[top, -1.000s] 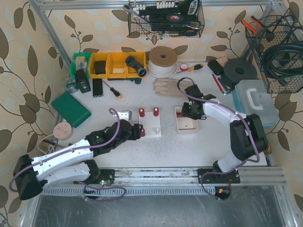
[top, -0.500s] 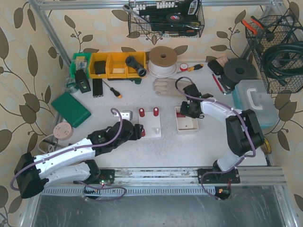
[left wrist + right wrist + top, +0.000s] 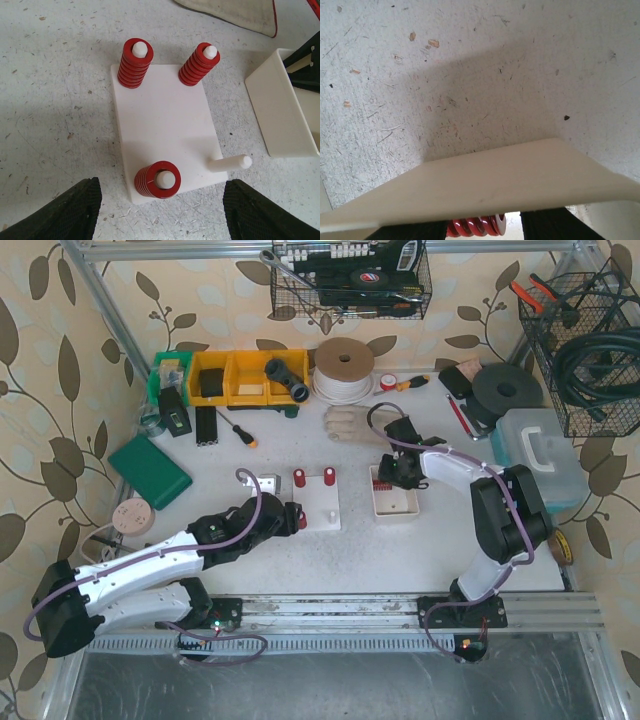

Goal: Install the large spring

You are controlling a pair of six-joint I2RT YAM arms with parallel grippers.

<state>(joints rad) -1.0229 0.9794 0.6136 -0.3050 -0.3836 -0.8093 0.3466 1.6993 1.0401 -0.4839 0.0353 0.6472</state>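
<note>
1. The left tool [image 3: 292,516] hovered low over the table [image 3: 440,540], at the near-left corner of a white board [image 3: 165,115].
2. Its two dark fingers [image 3: 70,215] stood wide apart, one on each side of the board's near edge. They held nothing and touched nothing.
3. Four pegs stood on the board, and three of them carried red mounted springs [image 3: 135,56]: the two far pegs and the near-left one.
4. The fourth, the bare peg [image 3: 230,163] at the near-right corner, had nothing on it.
5. A white tray [image 3: 272,110] sat on the table just to the right of the board, apart from it.
6. The right tool [image 3: 400,472] reached down into the far end of that tray.
7. In the right wrist view the tray's pale wall filled the lower half of the picture and hid most of the tool.
8. Below that wall a red loose spring [image 3: 475,225] lay on its side between the tool's dark fingertips [image 3: 547,225]. It sat close against the left one, with a small pale gap at the right one.
9. The right tool was set fairly narrow, but whether it actually clamped the spring could not be told.
10. A pale glove [image 3: 352,425] lay on the table beyond the board and tray.
</note>
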